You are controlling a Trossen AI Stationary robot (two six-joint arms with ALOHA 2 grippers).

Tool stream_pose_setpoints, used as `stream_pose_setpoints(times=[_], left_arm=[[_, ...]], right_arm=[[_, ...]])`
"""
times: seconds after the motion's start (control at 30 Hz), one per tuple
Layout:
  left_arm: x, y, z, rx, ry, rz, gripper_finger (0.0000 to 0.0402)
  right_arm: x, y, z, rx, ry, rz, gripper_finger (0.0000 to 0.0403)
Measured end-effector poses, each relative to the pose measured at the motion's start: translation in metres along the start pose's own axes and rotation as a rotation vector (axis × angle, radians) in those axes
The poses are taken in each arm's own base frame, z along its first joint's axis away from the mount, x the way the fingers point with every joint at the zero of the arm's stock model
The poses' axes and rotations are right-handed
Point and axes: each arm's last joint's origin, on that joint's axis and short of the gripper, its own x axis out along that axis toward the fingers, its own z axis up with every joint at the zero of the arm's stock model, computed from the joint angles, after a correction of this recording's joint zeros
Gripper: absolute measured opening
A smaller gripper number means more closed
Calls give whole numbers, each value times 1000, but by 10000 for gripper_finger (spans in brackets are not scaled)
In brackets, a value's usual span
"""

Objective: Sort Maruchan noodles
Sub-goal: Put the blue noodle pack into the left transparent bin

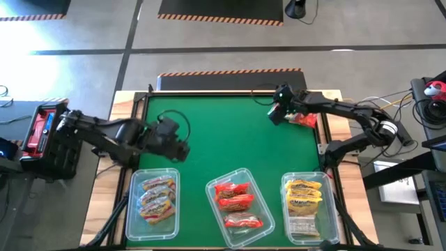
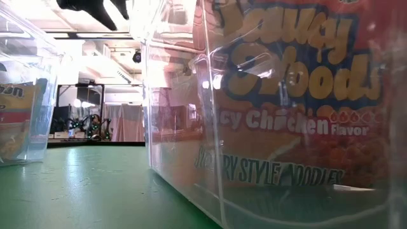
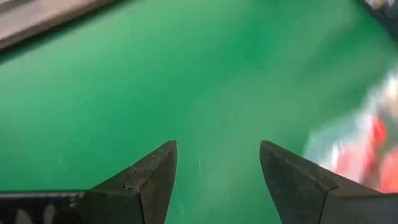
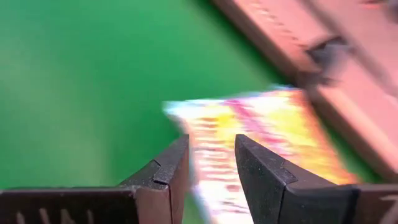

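Note:
One Maruchan noodle packet point(image 1: 304, 120), orange-red and yellow, lies flat on the green mat near the table's far right corner, beside the wooden rim. My right gripper point(image 1: 277, 111) hovers over it; in the right wrist view the open fingers point(image 4: 211, 140) frame the blurred packet point(image 4: 280, 134) without touching it. My left gripper point(image 1: 182, 150) hangs open over bare mat point(image 3: 217, 146) at the left, just beyond the left bin, with nothing between its fingers. The other packets lie sorted in three clear bins along the near edge.
The left bin point(image 1: 132, 209) holds orange-pink packets, the middle bin point(image 1: 254, 185) red ones and the right bin point(image 1: 284, 209) yellow ones. In the low view a bin wall point(image 2: 184, 159) stands close up. Open green mat point(image 1: 230, 132) spans the middle. A wooden rim point(image 1: 331, 125) borders the table.

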Motion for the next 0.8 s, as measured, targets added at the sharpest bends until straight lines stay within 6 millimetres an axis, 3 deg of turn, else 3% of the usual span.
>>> stream_pose_setpoints(times=[0.13, 0.3, 0.43, 0.57, 0.8], left_arm=[[17, 7, 17, -92, -46, 40, 213], [36, 8, 34, -116, -115, -5, 213], [46, 8, 43, -96, -135, -46, 213], [50, 12, 48, -62, -140, -28, 213], [55, 22, 61, -3, -137, -17, 213]], right_arm=[[-1, -24, 1, -38, 88, -181, 121], [12, -40, 1, -72, 212, -202, 121], [29, -45, 4, -95, 311, -215, 121], [31, -47, 21, -84, 310, -221, 120], [29, -47, 37, -46, 491, -184, 102]])
